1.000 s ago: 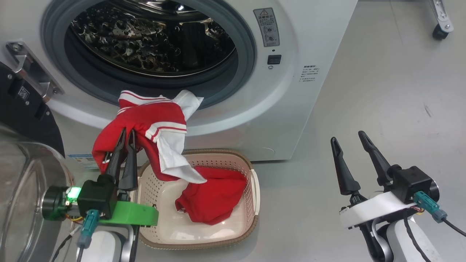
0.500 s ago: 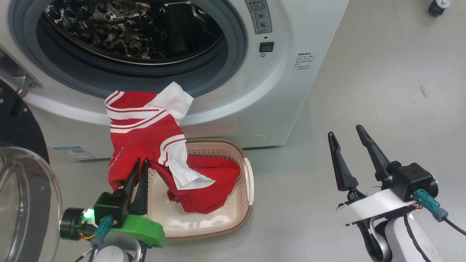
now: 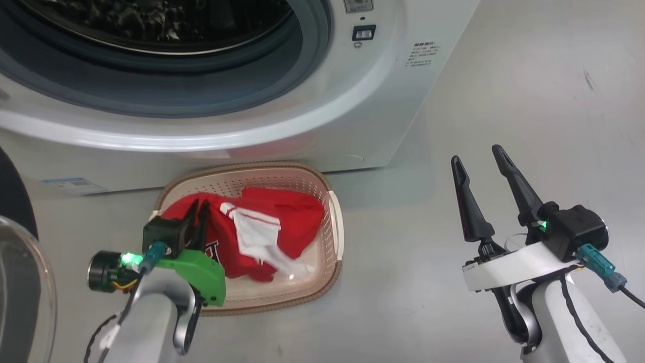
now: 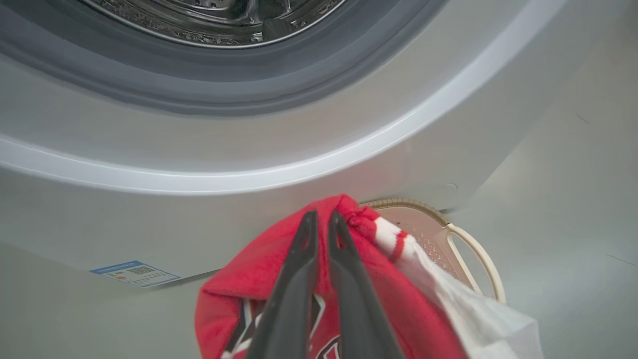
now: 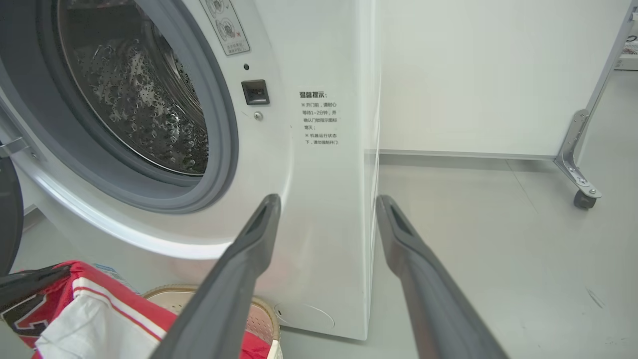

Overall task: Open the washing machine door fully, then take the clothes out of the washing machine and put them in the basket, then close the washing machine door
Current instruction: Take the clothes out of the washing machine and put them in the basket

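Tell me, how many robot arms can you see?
2. The left arm reaches over the basket, jaws shut on red clothes; the right arm hangs over the floor, jaws open.

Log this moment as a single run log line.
step: clothes into basket | left gripper: shut on clothes, at basket | right gripper: open, empty | washing machine door: open

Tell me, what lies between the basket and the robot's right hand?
Bare grey floor separates the basket and the right hand, seen in the head view.

From my end I see smooth grey floor [image 3: 529,75], a plain white wall [image 5: 488,75], and a metal leg [image 5: 578,144] on a wheel [image 5: 584,199].
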